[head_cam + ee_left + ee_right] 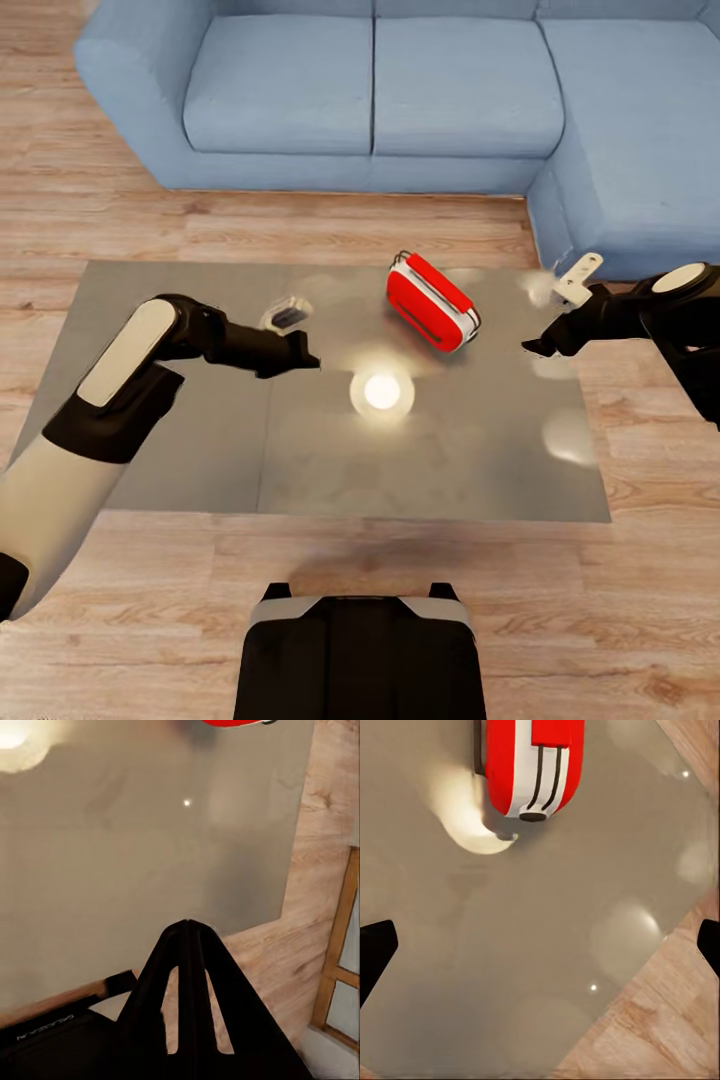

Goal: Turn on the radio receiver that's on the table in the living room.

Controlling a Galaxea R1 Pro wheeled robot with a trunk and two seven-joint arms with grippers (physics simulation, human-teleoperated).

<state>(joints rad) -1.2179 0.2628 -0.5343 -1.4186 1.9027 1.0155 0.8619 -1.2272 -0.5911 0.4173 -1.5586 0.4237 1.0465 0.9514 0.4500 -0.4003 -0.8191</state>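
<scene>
The small red rounded radio receiver with white trim (432, 301) lies on the glossy grey 2-panel worktop (200, 460), near its far edge and right of centre. It looks light and hard-shelled, likely to slide on the slick top, so a press should be gentle, or its wire handle steadied. The right pincer (538, 345) hovers just beside it, fingers spread wide; the left pincer (308, 362) is closed. Beyond: blue L-shaped sofa (380, 90), light plank floor (150, 620).
</scene>
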